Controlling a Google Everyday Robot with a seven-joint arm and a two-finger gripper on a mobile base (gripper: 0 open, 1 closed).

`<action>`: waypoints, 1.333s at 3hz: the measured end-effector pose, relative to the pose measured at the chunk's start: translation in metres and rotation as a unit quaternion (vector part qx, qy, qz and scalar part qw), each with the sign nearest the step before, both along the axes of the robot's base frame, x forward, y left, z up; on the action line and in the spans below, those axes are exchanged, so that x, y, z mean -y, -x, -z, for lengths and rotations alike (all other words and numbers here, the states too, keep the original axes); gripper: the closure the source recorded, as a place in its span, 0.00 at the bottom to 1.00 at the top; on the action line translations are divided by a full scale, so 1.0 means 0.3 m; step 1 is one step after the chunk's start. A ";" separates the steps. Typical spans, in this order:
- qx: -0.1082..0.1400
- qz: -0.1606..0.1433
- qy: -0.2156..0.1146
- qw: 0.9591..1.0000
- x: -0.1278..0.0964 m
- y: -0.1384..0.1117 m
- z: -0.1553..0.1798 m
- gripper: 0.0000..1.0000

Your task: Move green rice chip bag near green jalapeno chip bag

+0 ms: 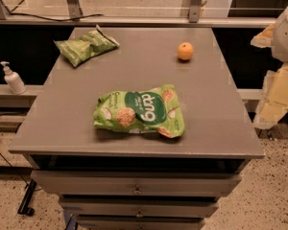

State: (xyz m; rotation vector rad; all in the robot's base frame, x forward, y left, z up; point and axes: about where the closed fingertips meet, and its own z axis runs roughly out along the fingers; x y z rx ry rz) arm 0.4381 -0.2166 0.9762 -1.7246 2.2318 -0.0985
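Observation:
The green rice chip bag [140, 111] is a large bright green puffy bag with a dark oval logo and rice cake pictures. It lies flat near the front middle of the grey table [211, 128]. The green jalapeno chip bag [85, 46] is smaller, duller and crinkled, and lies at the table's back left corner, well apart from the rice bag. My gripper [274, 102] shows as pale cream and white parts at the right edge of the view, beyond the table's right side and away from both bags. It holds nothing that I can see.
An orange [185, 51] sits at the back right of the table. A white pump bottle [12, 79] stands on a low ledge to the left. Drawers [137, 189] run below the table's front edge. A railing and floor lie behind.

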 end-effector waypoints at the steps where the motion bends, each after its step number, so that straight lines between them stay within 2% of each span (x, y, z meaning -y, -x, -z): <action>1: 0.000 0.000 0.000 1.000 0.000 0.000 0.000 0.00; 2: 0.009 -0.001 -0.039 0.999 0.024 -0.015 0.013 0.00; 3: 0.013 -0.020 -0.102 0.994 -0.053 -0.045 0.062 0.00; 4: 0.010 -0.057 -0.144 0.988 -0.208 -0.078 0.138 0.00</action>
